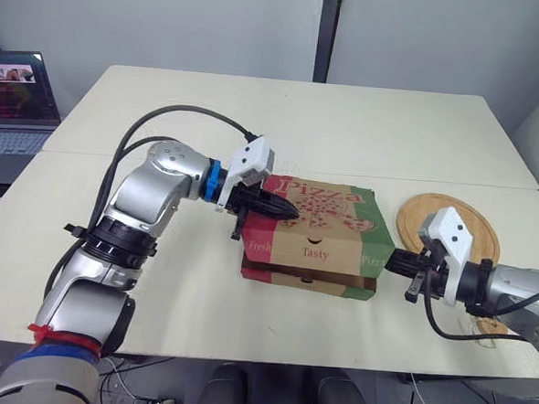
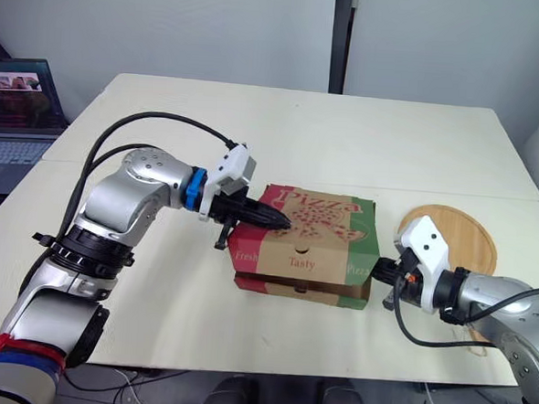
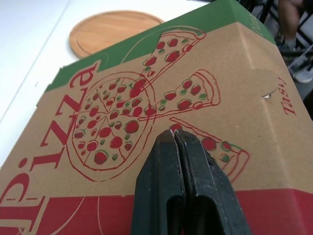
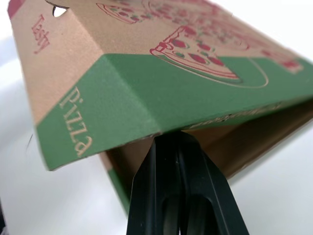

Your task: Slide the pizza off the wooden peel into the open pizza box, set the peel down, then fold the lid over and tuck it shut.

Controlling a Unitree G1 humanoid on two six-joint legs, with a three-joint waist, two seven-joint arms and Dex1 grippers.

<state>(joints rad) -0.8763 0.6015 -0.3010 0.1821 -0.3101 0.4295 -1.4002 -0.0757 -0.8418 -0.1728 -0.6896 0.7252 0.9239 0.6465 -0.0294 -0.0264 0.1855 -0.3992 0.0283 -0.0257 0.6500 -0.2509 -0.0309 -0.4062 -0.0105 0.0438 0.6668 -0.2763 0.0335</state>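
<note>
1. The pizza box [image 1: 313, 237] stands on the table [image 1: 347, 124], near the front edge.
2. The wooden peel [image 1: 470, 212] lies just right of it.
3. The left gripper [image 1: 292, 206] is over the lid's left part, and the right gripper [image 1: 394, 262] is at the box's right side.
4. A laptop [image 1: 15, 104] stands far left.

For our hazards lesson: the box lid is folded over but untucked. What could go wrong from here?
The left hand, shut, presses on the lid; pushing harder might dent it. The right hand sits under the green side flap, which could fold outside the base. Pulling back, it might nudge the peel.
</note>
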